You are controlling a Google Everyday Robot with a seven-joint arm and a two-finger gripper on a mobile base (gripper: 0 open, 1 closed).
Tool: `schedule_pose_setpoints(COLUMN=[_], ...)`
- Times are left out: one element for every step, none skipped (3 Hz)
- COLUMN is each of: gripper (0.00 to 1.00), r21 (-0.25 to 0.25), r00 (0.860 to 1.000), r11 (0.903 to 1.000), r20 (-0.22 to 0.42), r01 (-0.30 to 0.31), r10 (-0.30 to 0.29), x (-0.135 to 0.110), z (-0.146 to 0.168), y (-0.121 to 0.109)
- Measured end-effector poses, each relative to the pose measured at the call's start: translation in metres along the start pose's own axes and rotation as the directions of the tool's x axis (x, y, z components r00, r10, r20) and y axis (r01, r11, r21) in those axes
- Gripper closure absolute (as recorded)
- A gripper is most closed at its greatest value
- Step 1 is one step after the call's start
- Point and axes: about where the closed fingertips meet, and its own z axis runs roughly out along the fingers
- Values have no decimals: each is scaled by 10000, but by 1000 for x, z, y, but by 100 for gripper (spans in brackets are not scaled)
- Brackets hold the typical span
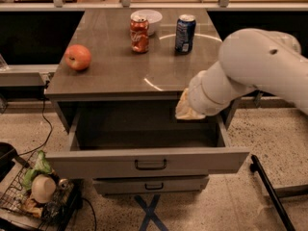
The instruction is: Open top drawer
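Note:
The top drawer (96,162) stands pulled out from under the table top, its wide grey front toward me with a dark pull handle (150,164) in the middle. Its deep grey box (144,129) shows nothing inside. My gripper (185,110) is at the end of the big white arm (250,66), above the drawer's back right corner and just below the table edge. It is well clear of the handle, and mostly hidden by the arm.
A narrower shut drawer front (151,184) sits below. On the table top (120,71) stand an apple (77,57), a red can (139,33), a blue can (185,32) and a white bowl (147,18). A wire basket of rubbish (38,191) is on the floor at left.

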Motion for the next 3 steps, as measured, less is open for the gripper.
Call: schedule_pose_setpoints(gripper=[100,100,100], r21=[200,39,-228], r00=[9998,9993,9993], r11=[9998,10000,9997], r20=[-211,-369,-346], r01=[-41,-70,-133], r10=[45,71,125], x=[-1,-6,-9], z=[19,56,87], y=[-6,-5,0])
